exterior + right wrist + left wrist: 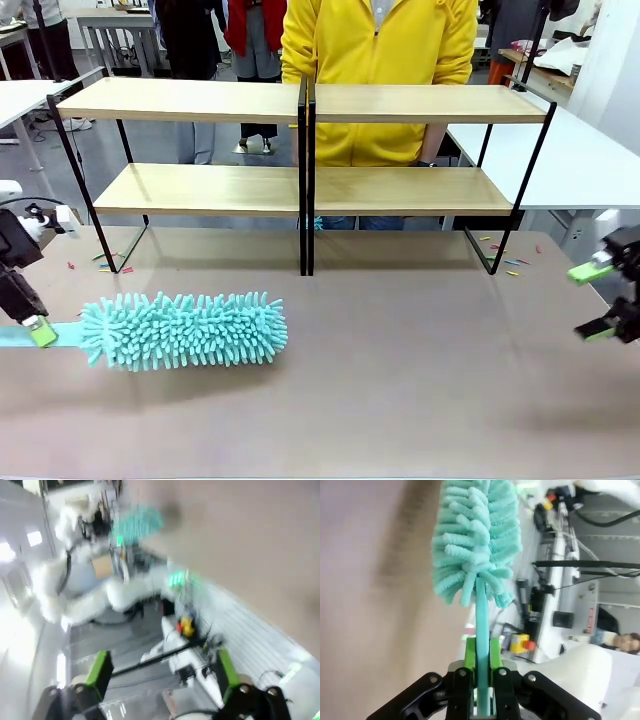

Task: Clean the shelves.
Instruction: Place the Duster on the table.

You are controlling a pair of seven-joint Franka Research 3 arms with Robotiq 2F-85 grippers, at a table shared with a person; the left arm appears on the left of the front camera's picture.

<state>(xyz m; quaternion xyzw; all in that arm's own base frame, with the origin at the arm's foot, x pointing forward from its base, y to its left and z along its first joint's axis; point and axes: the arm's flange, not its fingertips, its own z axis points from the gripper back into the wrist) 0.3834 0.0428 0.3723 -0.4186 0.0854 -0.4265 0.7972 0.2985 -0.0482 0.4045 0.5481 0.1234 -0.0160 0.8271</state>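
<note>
Left gripper (481,655) clamps the teal duster (185,330) by its handle – right gripper (600,300) gapes, empty

- The shelves (300,100): light wooden boards, thin black frames.
- The duster (185,330): teal chenille head, paler teal handle (481,625).
- The left gripper (481,652): black with bright green pads.
- The right gripper (598,300): black, green pads.
- The table (400,380): dull brown-grey.
- The person's top (380,60): yellow.

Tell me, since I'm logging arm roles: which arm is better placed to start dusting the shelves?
Left. Its claw is shut on the handle of the fluffy teal microfibre duster, held up before the light wooden two-tier shelves. The right claw is open, holding nothing, above the table's right edge.
</note>
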